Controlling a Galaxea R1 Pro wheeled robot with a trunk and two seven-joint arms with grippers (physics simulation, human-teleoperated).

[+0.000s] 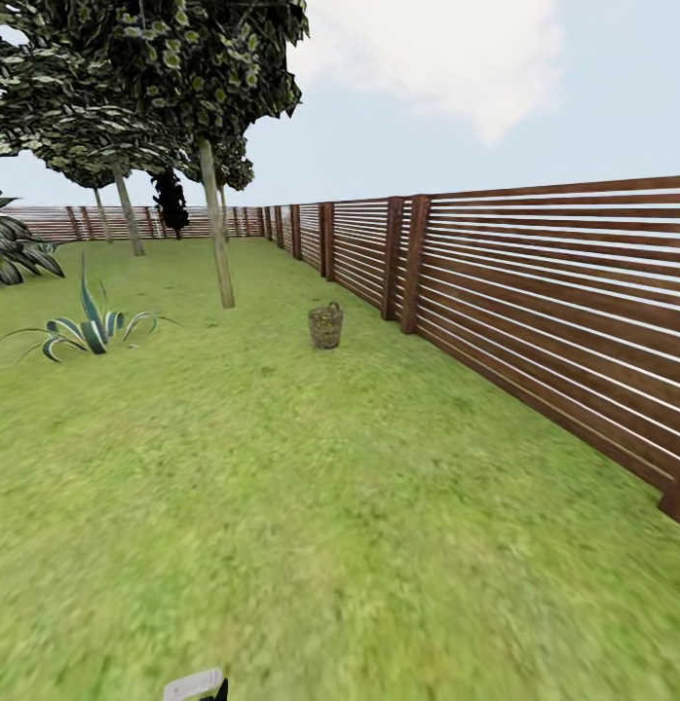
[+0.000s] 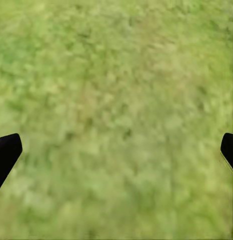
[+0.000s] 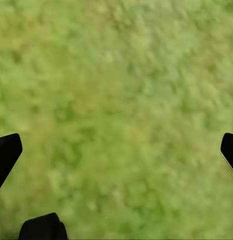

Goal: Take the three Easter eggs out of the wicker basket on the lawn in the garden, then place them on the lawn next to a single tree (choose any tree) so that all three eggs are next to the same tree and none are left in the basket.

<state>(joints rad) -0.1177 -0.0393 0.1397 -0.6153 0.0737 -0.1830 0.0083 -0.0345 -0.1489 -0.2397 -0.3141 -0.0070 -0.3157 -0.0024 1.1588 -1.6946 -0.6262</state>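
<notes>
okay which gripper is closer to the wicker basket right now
Cannot tell; neither is near. The wicker basket stands far ahead on the lawn, by the fence. The left gripper and right gripper both hang open over bare grass.

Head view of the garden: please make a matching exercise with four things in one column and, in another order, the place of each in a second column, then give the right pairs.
Things:
1. basket
2. fence
3. spiky plant
4. tree

Places:
A. along the right side of the lawn
B. on the grass at the left, low to the ground
C. standing on the grass near the fence, far ahead
D. left of the basket, a little farther back, trunk rising into the leaves

Pairs: 1-C, 2-A, 3-B, 4-D
</notes>
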